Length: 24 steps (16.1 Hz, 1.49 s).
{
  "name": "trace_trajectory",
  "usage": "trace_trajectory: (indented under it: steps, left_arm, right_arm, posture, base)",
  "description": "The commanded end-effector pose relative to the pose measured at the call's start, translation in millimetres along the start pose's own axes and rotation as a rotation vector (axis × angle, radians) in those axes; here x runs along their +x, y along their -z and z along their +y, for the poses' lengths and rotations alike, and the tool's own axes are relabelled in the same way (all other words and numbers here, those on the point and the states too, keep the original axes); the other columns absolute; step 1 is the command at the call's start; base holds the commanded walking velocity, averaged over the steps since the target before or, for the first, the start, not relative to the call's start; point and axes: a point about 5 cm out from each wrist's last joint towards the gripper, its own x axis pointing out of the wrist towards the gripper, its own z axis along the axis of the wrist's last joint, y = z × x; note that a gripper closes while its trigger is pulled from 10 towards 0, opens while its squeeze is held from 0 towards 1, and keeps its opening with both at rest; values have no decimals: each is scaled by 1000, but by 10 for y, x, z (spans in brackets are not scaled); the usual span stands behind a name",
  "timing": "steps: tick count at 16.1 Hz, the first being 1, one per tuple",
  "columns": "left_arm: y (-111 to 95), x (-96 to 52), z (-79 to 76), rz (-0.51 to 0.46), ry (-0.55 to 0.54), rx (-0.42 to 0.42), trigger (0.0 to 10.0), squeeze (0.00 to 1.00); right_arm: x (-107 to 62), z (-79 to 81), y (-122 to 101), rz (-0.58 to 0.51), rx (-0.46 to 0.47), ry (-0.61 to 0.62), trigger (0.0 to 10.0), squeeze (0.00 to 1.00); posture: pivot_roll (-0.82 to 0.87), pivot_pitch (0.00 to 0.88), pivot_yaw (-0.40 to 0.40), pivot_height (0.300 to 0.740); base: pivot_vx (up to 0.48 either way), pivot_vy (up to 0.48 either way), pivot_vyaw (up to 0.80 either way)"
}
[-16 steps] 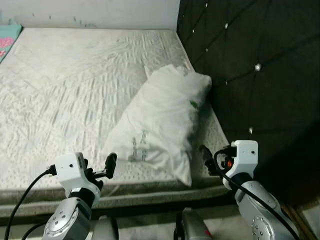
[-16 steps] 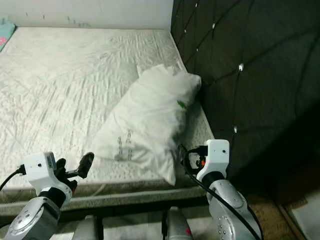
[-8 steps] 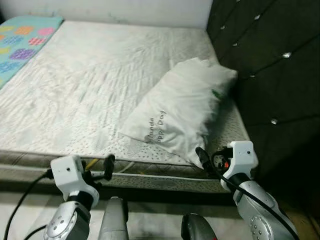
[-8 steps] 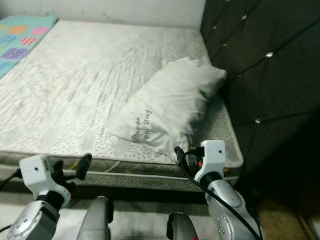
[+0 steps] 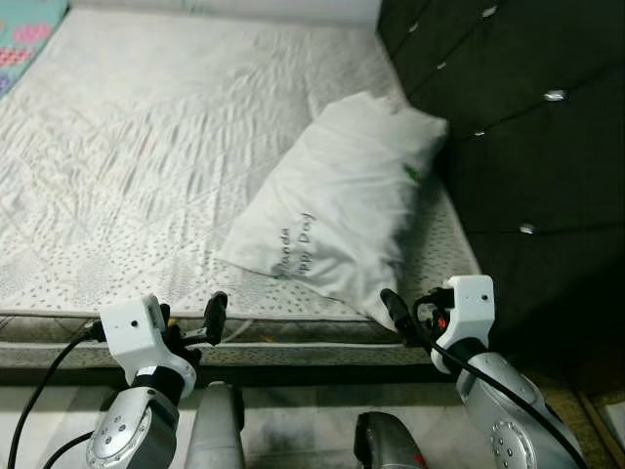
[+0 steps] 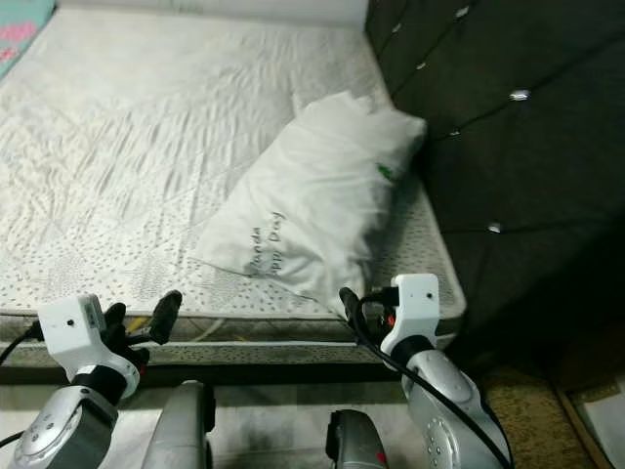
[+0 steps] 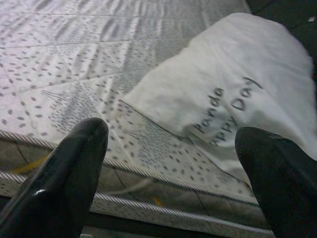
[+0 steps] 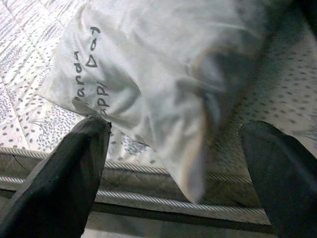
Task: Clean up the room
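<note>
A white pillow with dark handwriting lies slantwise on the bare quilted mattress, its far end against the dark tufted headboard. My left gripper is held low in front of the mattress's near edge, left of the pillow's near corner, and is open with nothing in it. In the left wrist view its fingers stand wide apart, framing the pillow. My right gripper is open just below the pillow's near corner. The pillow's corner sits between its spread fingers without touching them.
A colourful patterned blanket lies at the mattress's far left corner. The headboard runs along the whole right side. The piped mattress edge sits just beyond both grippers, with pale floor below.
The camera has swung, so the bed and pillow shift in the picture. Both grippers keep the same open pose in front of the mattress edge. The pillow has not moved on the bed.
</note>
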Motion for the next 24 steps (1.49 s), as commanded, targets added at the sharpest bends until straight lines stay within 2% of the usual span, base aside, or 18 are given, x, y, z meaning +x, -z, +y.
trace_trajectory:
  steps: [1,6,11,20,24]
  left_arm:
    - [-20,-23,-24,-3,8,1,10000,0]
    - [-1,-13,-13,22,-2,5,10000,0]
    - [-10,-11,-51,21,-8,-12,10000,0]
    - [-66,-65,-26,4,-47,-17,10000,0]
    - [-145,-57,13,-55,-109,11,10000,0]
  right_arm:
    - [-18,-6,-46,-12,-4,-4,10000,0]
    - [-9,-7,-55,-4,-2,-7,10000,0]
    - [-1,-74,-63,6,-21,-2,10000,0]
    - [-40,-93,-53,18,-44,-47,10000,0]
    - [-2,-92,-71,17,-47,-72,10000,0]
  posture:
    - [-7,183,-71,620]
    - [-8,201,-69,620]
    - [-6,203,-72,620]
    - [-3,243,-89,525]
    - [-4,255,-90,525]
  base:
    - [274,0,0]
    - [54,0,0]
    - [0,0,0]
    - [0,0,0]
    - [0,0,0]
